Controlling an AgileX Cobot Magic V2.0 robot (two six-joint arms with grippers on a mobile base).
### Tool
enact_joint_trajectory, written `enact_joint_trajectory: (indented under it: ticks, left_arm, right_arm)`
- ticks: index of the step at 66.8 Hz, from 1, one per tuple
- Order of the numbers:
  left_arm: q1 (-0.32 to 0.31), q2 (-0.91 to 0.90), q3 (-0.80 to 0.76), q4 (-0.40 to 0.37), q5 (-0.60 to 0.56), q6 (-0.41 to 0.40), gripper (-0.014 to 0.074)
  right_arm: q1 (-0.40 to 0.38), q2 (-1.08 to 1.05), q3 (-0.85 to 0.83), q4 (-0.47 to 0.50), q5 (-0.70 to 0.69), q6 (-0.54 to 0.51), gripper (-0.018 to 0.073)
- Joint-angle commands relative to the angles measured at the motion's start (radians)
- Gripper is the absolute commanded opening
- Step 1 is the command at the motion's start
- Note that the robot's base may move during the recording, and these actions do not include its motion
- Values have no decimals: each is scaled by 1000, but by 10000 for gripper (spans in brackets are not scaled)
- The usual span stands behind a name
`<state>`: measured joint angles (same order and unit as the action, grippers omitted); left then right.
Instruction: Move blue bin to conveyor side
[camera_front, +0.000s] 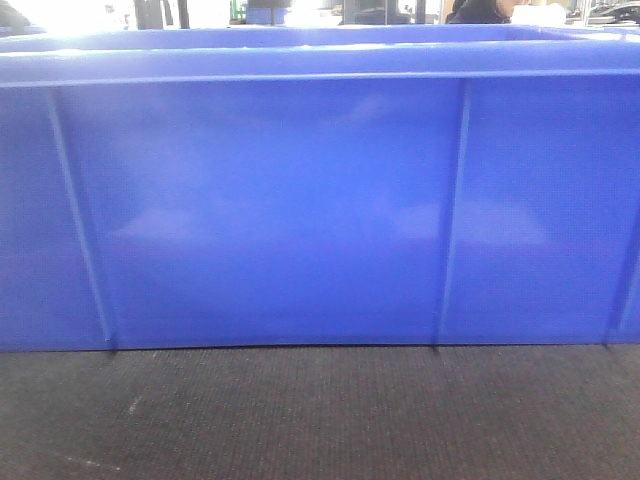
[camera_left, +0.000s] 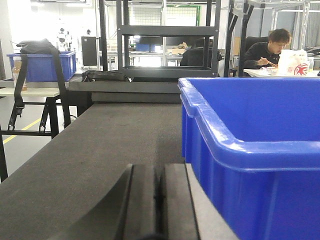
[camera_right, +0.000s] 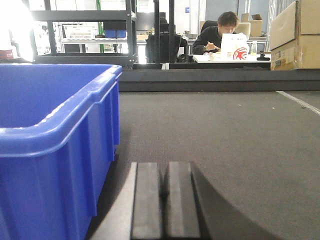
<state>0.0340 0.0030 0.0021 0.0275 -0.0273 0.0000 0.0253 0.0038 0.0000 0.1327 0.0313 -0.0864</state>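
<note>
The blue bin (camera_front: 300, 200) fills the front view, standing on the dark woven conveyor (camera_front: 320, 420). In the left wrist view the blue bin (camera_left: 260, 150) stands to the right, and my left gripper (camera_left: 160, 175) is shut with nothing between its fingers, low over the conveyor (camera_left: 100, 145) just left of the bin's wall. In the right wrist view the blue bin (camera_right: 50, 145) is on the left. My right gripper (camera_right: 165, 172) is shut and empty, close beside its wall over the conveyor (camera_right: 235, 135).
Past the belt's far end stand a dark metal rack (camera_left: 167, 50) and a raised dark edge rail (camera_right: 215, 80). A person (camera_right: 220, 32) sits at a table behind. Another blue crate (camera_left: 42, 65) rests on a side table at left. Cardboard boxes (camera_right: 295, 30) stand at right.
</note>
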Motion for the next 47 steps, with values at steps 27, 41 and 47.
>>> enact_joint_trajectory:
  ticks: [27, 41, 47]
  left_arm:
    - [3, -3, -2, -4, -17, 0, -16]
    - [3, -3, -2, -4, -17, 0, -16]
    - [3, -3, -2, -4, -17, 0, -16]
  right_arm:
    - [-6, -4, 0, 8, -31, -9, -78]
    - [-6, -4, 0, 8, -31, -9, -78]
    - [-6, -4, 0, 8, -31, -9, -78]
